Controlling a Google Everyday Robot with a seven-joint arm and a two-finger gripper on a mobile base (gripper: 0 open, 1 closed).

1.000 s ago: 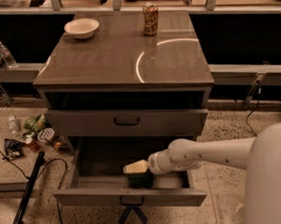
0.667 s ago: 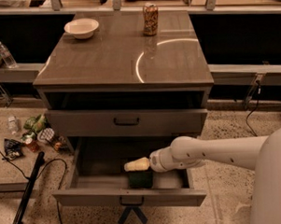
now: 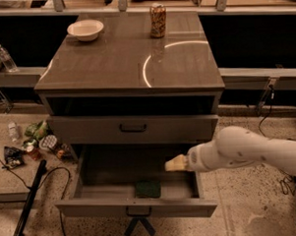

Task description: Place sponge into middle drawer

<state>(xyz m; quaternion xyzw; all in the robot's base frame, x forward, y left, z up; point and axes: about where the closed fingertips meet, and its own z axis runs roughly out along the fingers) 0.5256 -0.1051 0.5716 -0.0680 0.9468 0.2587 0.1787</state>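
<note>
The middle drawer (image 3: 93,207) is pulled out from the grey cabinet, its front with a dark bar handle facing me. The sponge (image 3: 148,189) lies green face up on the drawer floor, near the front wall and about mid-width. My gripper (image 3: 175,163) shows as a pale tip at the end of the white arm, which comes in from the right. It hangs above the drawer's right half, up and to the right of the sponge, not touching it. Nothing shows in its grip.
The grey drawer front above (image 3: 132,128) is closed. On the cabinet top stand a white bowl (image 3: 85,29) and a can (image 3: 157,13). Litter (image 3: 36,142) and a black pole with cable (image 3: 28,201) lie on the floor at left. A water bottle (image 3: 5,57) stands far left.
My gripper has moved right and slightly up, away from the sponge. The sponge, which lay under the gripper tip, now lies uncovered on the drawer floor.
</note>
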